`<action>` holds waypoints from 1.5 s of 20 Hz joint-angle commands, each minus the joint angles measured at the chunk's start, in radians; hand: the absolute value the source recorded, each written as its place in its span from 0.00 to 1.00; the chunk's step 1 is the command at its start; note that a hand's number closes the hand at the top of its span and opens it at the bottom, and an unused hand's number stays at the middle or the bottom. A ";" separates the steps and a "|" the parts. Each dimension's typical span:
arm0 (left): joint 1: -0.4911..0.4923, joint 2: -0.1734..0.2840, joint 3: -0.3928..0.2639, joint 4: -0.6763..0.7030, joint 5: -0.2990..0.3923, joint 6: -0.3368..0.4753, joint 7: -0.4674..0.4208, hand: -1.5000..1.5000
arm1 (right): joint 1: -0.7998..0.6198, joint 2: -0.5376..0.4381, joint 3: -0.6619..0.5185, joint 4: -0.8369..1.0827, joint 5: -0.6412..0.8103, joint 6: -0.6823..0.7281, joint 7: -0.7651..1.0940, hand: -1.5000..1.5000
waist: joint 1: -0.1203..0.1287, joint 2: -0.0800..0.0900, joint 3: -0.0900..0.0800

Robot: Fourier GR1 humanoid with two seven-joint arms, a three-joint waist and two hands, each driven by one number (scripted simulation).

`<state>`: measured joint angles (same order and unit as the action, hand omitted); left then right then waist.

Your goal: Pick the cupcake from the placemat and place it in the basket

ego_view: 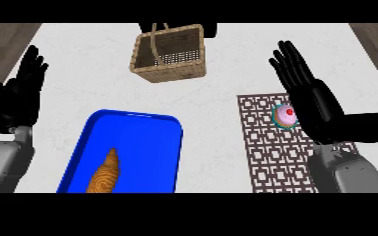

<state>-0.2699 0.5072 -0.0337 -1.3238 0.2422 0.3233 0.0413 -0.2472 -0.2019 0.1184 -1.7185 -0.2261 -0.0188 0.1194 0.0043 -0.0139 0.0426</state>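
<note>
While the cupcake [286, 115] sits ungrasped on the placemat [273, 145], the right hand [314, 100] is held just beside it, fingers [289, 62] straight and spread; closing round it is called for next, before the basket [170, 55].

We list a blue tray [159, 145], rectangular with rounded corners and a raised rim, lying on the counter at the lower left of the view; its near end runs out past the lower edge. In the tray we record one croissant [105, 174], golden brown, long and tapered, its pointed tip towards the far side, set in the tray's left half and partly cut off below. We note the counter [221, 87] itself, white with faint grey marbling, and strips of brown wooden surface [15, 32] showing at both far corners.
</note>
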 commanded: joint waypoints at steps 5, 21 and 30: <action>-0.044 -0.011 -0.156 -0.163 -0.031 -0.172 -0.062 0.50 | -0.074 -0.224 -0.144 0.223 -0.163 0.357 -0.102 1.00 | 0.022 0.025 -0.038; 0.040 -0.019 -0.170 -0.196 -0.007 -0.264 -0.067 0.50 | -0.016 -0.278 -0.009 -0.069 0.484 0.147 -0.181 0.00 | -0.023 0.004 -0.045; 0.090 -0.045 -0.194 -0.192 -0.034 -0.268 -0.099 0.50 | -0.121 -0.638 -0.040 -0.139 0.460 0.571 0.098 0.00 | -0.019 0.007 -0.047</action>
<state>-0.2002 0.4691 -0.2231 -1.5284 0.2193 0.0599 -0.0372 -0.3424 -0.7122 0.0878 -1.8214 0.2828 0.3699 0.1186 -0.0093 -0.0074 -0.0037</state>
